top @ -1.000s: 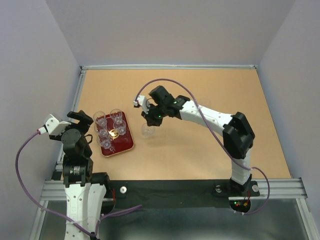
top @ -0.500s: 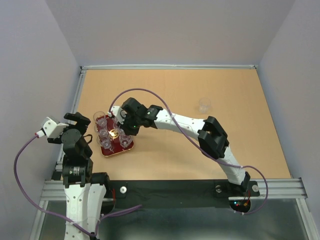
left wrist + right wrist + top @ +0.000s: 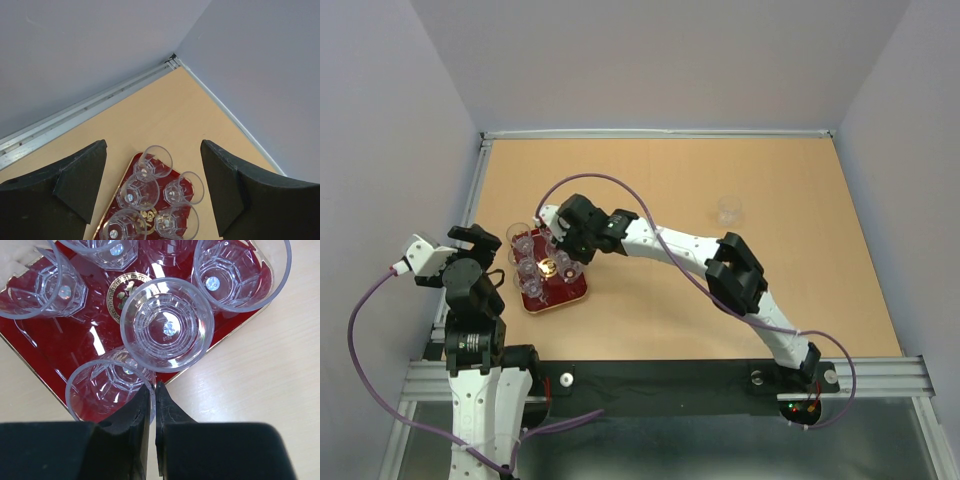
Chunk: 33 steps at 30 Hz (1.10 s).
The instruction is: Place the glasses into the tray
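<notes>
tan desk [image 3: 670,180], left edge: right gripper [image 3: 152,386] had swung over the tray [image 3: 45,345], jaws pinching a glass [image 3: 100,390]; left gripper [image 3: 152,147] spread; stray glass [image 3: 728,210] outstanding.

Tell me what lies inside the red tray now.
Five glasses stand in the tray, and the right gripper holds a sixth glass over it. The gold emblem shows only partly; a standing glass overlaps its edge.
</notes>
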Tool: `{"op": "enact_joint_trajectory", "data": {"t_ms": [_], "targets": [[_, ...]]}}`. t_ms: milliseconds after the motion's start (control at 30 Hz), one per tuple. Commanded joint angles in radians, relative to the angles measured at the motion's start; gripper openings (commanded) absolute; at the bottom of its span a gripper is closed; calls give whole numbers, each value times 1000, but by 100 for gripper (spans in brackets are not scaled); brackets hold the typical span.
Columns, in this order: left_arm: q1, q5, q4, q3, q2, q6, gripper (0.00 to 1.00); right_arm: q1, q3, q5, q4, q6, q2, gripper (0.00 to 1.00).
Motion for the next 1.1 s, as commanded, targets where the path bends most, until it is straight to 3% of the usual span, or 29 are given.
{"op": "enact_joint_trajectory", "data": {"t_ms": [0, 667, 867, 967, 1067], "targets": [[4, -1, 30, 38, -15, 10, 87, 27, 35, 2, 28, 16, -19, 4], [2, 5, 33, 36, -18, 11, 87, 111, 108, 74, 26, 50, 54, 9], [2, 7, 34, 36, -20, 11, 87, 114, 105, 94, 26, 33, 44, 31], [2, 8, 33, 38, -18, 13, 87, 114, 105, 105, 28, 22, 19, 46], [2, 10, 34, 38, -20, 14, 87, 114, 111, 118, 26, 8, -8, 48]]}}
